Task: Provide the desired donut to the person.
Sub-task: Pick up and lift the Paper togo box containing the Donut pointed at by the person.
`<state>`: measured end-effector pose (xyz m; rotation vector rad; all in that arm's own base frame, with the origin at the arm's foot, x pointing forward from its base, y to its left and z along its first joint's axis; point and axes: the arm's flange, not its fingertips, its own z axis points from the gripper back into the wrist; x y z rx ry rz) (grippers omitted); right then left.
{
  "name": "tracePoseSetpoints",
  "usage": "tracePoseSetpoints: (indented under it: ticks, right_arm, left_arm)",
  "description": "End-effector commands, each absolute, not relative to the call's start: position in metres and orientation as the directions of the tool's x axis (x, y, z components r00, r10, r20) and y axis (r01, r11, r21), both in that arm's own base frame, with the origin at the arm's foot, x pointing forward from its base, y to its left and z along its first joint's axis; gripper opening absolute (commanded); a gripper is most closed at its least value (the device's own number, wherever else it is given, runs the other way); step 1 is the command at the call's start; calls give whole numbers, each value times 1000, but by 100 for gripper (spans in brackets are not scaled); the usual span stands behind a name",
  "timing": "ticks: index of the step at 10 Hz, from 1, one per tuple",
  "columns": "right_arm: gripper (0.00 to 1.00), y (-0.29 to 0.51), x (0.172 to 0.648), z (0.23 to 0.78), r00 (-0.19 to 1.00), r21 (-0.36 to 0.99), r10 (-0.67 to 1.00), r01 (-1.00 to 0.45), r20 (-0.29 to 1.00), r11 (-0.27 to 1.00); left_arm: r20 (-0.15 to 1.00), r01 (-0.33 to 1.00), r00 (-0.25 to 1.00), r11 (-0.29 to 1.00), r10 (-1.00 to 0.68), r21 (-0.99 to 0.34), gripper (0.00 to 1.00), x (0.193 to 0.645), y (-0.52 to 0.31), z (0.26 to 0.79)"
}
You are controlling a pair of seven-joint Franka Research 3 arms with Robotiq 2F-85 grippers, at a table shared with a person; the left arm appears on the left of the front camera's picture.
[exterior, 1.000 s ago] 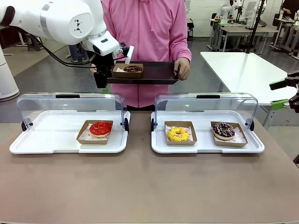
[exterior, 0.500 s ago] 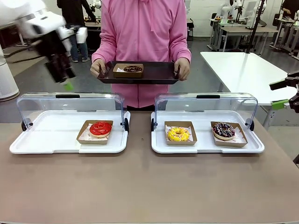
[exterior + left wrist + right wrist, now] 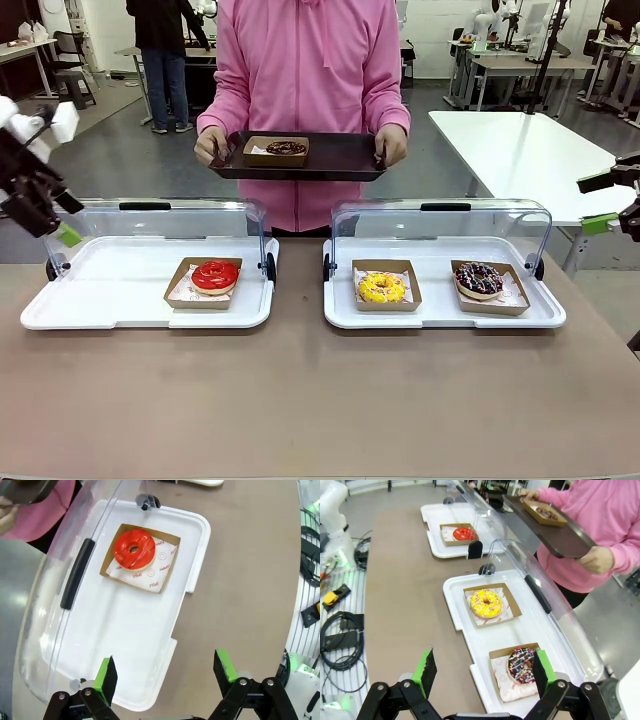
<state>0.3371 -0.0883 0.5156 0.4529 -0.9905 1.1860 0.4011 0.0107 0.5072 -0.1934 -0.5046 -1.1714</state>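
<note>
Donut (image 3: 286, 148) — boxed, on dark tray (image 3: 345, 157)

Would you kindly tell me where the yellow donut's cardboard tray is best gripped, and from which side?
Grip the cardboard tray by its near raised wall, coming down from the robot's side. The yellow donut fills the middle, and the open clear lid stands behind it, so that thin upright edge looks the freest to pinch.

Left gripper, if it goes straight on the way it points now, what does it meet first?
Likely the bare floor of the white tray, short of the red donut in its carton. The open left gripper points down at it; depth is unclear.
</note>
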Motion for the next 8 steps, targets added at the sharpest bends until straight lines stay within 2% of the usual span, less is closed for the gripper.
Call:
tracePoseSetpoints:
  ticks: [1, 3, 6, 8]
  right_arm:
    - [100, -88, 339, 515, 25, -199, 545, -916, 838, 347]
    - [100, -88, 339, 515, 25, -199, 545, -916, 838, 347]
    - [100, -88, 339, 515, 25, -199, 545, -916, 838, 347]
    - [100, -88, 339, 515, 25, -199, 545, -916, 838, 347]
  left_arm:
    - [570, 918, 250, 378, -783, 116, 100, 397, 31, 504]
    - [607, 902, 277, 420, -744, 103, 100, 394, 48, 498]
    - [693, 880, 224, 448, -685, 158, 100, 385, 65, 494]
    - [756, 869, 213, 474, -620, 144, 100, 385, 73, 490]
